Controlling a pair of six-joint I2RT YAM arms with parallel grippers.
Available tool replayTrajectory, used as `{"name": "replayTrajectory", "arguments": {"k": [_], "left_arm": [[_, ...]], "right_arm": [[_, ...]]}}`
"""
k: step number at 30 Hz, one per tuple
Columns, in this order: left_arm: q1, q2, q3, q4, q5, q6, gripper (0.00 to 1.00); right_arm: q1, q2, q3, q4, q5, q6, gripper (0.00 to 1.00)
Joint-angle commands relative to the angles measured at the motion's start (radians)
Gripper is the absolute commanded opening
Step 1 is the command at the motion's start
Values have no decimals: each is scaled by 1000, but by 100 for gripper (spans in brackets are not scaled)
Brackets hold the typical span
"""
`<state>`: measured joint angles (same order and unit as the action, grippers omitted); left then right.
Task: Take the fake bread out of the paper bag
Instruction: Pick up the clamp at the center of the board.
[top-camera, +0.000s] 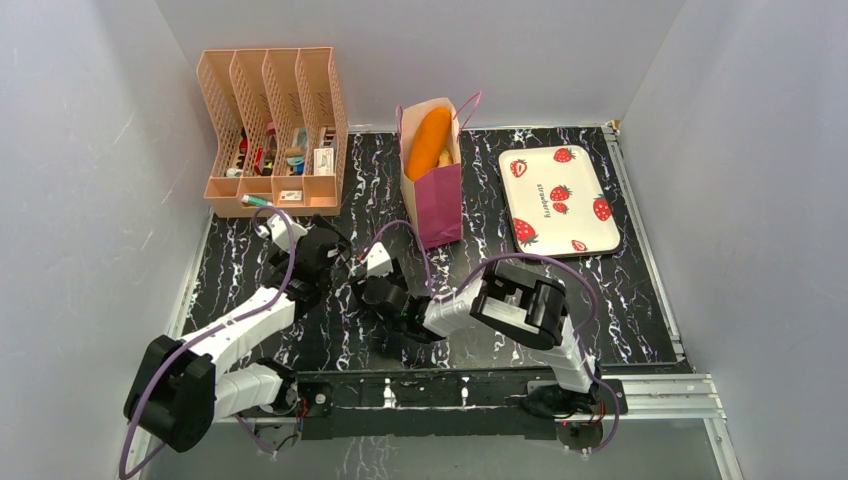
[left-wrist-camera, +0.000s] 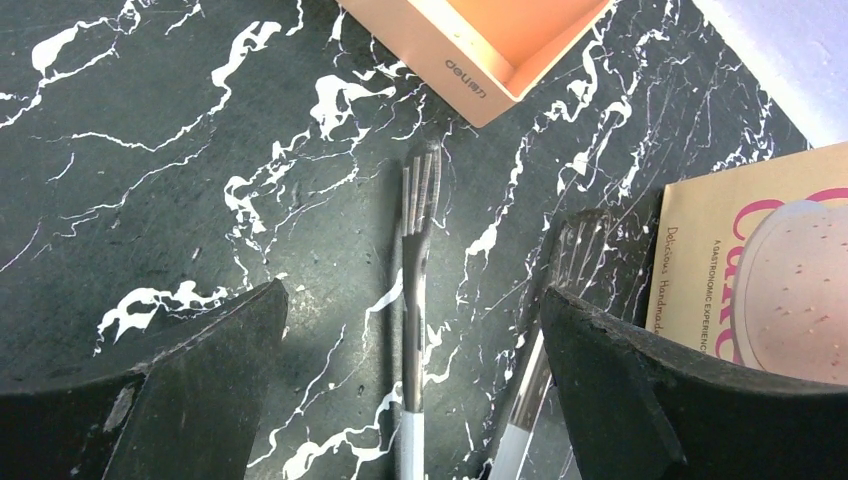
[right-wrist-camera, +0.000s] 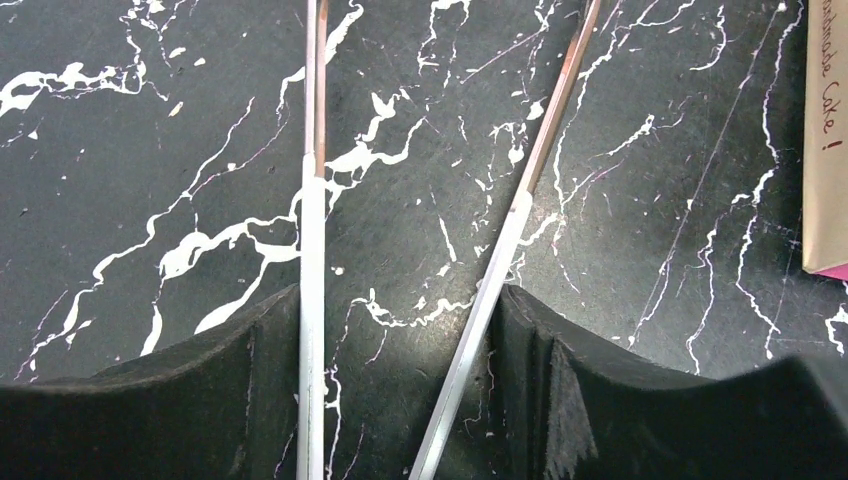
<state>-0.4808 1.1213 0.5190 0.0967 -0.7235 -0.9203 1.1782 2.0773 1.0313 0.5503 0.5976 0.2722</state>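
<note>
**Both grippers parked low, bread not yet extracted.** The left gripper (left-wrist-camera: 412, 295) is hovering low over the black marbled table (left-wrist-camera: 150, 150). Its jaws are spread wide and are clasping nothing. Between its fingers (left-wrist-camera: 200, 390), a fork-tipped metal utensil (left-wrist-camera: 418, 230) is lying flat on the table. The right gripper (right-wrist-camera: 398, 295) is partly open and closing. Its fingers (right-wrist-camera: 620, 400) are flanking two slim white-handled shafts (right-wrist-camera: 312, 250) without visibly pinching them. Whether these are two utensils or the arms of one pair of tongs cannot be told.

Beyond the grippers, the paper bag (top-camera: 437, 205) is standing upright between the peach file rack (top-camera: 270, 190) and the strawberry tray (top-camera: 590, 235). The fake bread (top-camera: 430, 140), an orange loaf, is protruding from the bag's open mouth. This stance is probably keeping the loaf reachable from above. Neither gripper is touching the bag.
</note>
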Motion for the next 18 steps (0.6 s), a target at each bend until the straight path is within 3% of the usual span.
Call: {"name": "replayTrajectory", "arguments": {"k": [1, 10, 18], "left_arm": [[4, -3, 48, -61, -45, -53, 98], [13, -10, 68, -102, -38, -89, 98], [61, -111, 26, -85, 33, -126, 86]], "right_arm": [[4, 28, 20, -25, 27, 16, 59], [6, -86, -60, 18, -14, 19, 49], [33, -236, -124, 39, -79, -20, 45]]}}
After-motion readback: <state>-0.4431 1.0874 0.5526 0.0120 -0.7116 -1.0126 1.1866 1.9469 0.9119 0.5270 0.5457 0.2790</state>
